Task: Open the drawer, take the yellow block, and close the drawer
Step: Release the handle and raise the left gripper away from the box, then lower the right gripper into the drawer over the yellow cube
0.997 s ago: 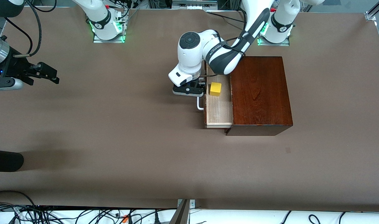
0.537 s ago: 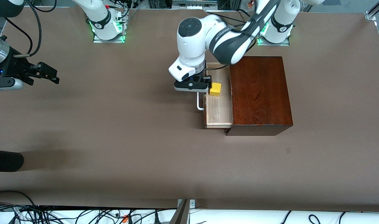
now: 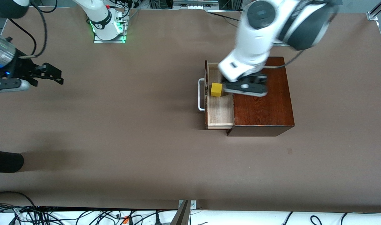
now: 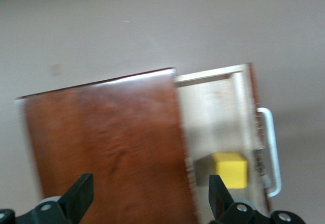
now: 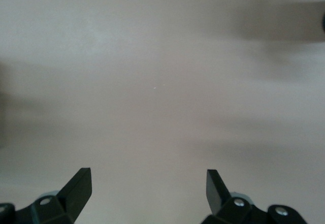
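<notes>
At the right arm's end of the brown worktop (image 3: 115,131) we see the right claw (image 3: 54,76) hovering over bare surface, as that arm starts to move. Its right wrist view shows both black fingers (image 5: 76,186) spread wide apart with nothing between them.

Moving across, we come to the shallow pale-wood drawer with a dark reddish-brown front (image 3: 220,109), pulled out of the dark glossy wooden box (image 3: 262,97) toward the right arm's end. Its white bar handle (image 3: 201,94) stands free, with no claw on it. The small bright yellow cube (image 3: 216,89) sits on the drawer floor, close to the drawer front, in the part of the drawer farther from the front camera.

Just beside the cube, toward the box, hangs the left claw (image 3: 245,87), up in the air over the top of the box near the edge where the drawer comes out. In the left wrist view its fingers (image 4: 78,196) are wide open and empty, with the box top (image 4: 106,142) between them and the cube (image 4: 231,169) lying off to one side, near one fingertip but below it.
</notes>
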### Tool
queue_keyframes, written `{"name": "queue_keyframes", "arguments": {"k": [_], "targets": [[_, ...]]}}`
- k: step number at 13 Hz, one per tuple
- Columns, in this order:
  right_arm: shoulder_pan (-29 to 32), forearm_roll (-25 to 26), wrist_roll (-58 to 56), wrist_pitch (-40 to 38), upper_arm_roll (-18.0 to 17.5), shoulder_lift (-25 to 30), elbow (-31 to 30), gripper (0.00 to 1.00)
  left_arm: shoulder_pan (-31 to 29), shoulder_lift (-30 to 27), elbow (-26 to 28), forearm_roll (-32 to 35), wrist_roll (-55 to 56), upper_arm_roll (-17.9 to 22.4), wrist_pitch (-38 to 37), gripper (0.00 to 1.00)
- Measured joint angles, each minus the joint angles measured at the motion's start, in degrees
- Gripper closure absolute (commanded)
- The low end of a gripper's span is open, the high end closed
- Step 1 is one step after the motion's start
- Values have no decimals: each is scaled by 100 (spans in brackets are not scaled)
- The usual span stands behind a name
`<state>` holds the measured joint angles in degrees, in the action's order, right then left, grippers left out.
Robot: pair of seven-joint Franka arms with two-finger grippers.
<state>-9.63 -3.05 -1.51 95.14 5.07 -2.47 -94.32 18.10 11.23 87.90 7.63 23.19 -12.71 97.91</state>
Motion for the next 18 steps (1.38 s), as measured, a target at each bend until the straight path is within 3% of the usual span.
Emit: {"name": "queue_keyframes", "arguments": {"k": [3, 7, 8, 10, 13, 18], "targets": [[-153, -185, -49, -71, -317, -60, 112, 0, -411, -726, 261, -11, -647, 320, -351, 0], [-432, -213, -740, -342, -1201, -76, 202, 0, -773, -1206, 562, -608, -2342, 1538, -377, 0], [-593, -213, -1115, -322, -1311, -95, 252, 0, -1016, -1220, 594, -697, -2751, 1665, -376, 0], [-1054, -213, -1628, -248, -1373, -238, 491, 0, -1422, -1218, 663, -758, -3071, 1704, -372, 0], [-1909, -191, -1909, 106, -1390, -810, 970, 0, -1510, -1195, 688, -759, -3037, 1681, -390, 0], [-3107, 502, -2002, 1199, -1395, -2043, 1445, 0, -1489, -1180, 670, -759, -2441, 1524, -583, 0]]}}
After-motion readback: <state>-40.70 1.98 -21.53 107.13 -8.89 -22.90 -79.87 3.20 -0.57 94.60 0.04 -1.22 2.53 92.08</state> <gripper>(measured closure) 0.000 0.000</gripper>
